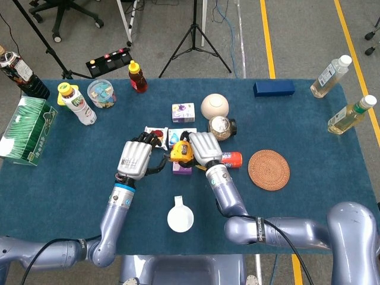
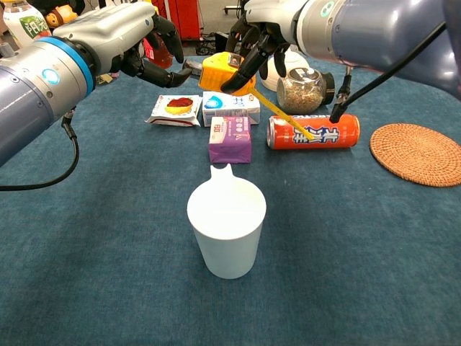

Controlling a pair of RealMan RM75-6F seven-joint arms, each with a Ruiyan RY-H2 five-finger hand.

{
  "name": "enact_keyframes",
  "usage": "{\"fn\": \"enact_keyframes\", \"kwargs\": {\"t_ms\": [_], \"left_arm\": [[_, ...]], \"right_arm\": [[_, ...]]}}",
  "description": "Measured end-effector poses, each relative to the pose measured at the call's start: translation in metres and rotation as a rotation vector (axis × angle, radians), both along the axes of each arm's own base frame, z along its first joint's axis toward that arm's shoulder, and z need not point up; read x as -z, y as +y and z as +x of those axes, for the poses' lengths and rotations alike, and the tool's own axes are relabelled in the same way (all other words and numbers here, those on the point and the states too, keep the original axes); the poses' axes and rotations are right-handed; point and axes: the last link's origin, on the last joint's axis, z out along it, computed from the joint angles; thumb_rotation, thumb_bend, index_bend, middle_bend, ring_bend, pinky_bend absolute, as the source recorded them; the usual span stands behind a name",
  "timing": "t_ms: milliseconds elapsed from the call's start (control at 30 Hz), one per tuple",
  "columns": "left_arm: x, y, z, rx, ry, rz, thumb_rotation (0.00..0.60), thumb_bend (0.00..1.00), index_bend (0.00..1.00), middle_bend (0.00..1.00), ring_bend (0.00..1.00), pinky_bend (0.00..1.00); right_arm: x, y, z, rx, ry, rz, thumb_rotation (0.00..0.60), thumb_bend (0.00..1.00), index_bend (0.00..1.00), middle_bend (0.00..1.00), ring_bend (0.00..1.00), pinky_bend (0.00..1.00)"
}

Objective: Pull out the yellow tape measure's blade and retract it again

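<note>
Right robot hand (image 2: 253, 45) grips the yellow tape measure (image 2: 225, 71) with its strap (image 2: 282, 120) hanging down, while left robot hand (image 2: 148, 50) draws out the grey blade, its end at the thumb

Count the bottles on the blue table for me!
5 that I can tell: dark bottle far left, white bottle with yellow cap, small red bottle at the back, two pale bottles far right.

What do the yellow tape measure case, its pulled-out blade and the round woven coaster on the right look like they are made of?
The yellow tape measure case, held in the right hand, looks like moulded plastic, smooth with a slight sheen. Its grey blade is a short thin strip toward the left hand, probably metal. The round woven coaster looks like coiled rattan or straw, matte brown with visible rings.
</note>
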Motion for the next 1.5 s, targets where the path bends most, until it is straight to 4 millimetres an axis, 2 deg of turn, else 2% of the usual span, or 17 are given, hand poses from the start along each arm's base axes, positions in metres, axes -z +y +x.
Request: {"fn": "enact_keyframes", "kwargs": {"t_ms": [233,300,433,500,1133,1500], "left_arm": [[-0.0016,0.0008,-0.0017,-0.005,-0.01,-0.001,0.419,0.4,0.36,0.28,0.22,0.42],[-0.0018,0.0009,-0.0014,-0.002,-0.013,0.0,0.449,0.41,0.36,0.28,0.21,0.42],[-0.001,0.0003,0.0,0.002,-0.027,-0.009,0.549,0.42,0.39,0.28,0.22,0.42],[-0.0006,-0.0002,0.0007,0.002,-0.037,-0.015,0.557,0.42,0.42,0.28,0.22,0.42],[0.0007,-0.0025,0.0054,0.022,-0.082,-0.032,0.561,0.5,0.54,0.28,0.22,0.42],[-0.0036,-0.0021,0.0,0.017,-0.077,-0.046,0.565,0.51,0.55,0.28,0.22,0.42]], "right_arm": [[-0.0013,-0.0005,-0.0012,0.001,0.0,-0.004,0.511,0.25,0.53,0.52,0.57,0.66],[-0.0013,-0.0004,-0.0014,0.002,0.0,-0.003,0.514,0.25,0.53,0.52,0.57,0.66],[-0.001,-0.0003,-0.0016,0.001,0.001,-0.001,0.511,0.25,0.53,0.52,0.57,0.66],[-0.0008,-0.0004,-0.0015,0.001,0.001,-0.002,0.509,0.25,0.53,0.52,0.57,0.66],[-0.0014,-0.0002,-0.0022,0.001,0.003,-0.001,0.512,0.25,0.53,0.52,0.57,0.66],[-0.0026,-0.0008,-0.0033,0.001,0.007,-0.004,0.509,0.24,0.53,0.52,0.57,0.66]]}}
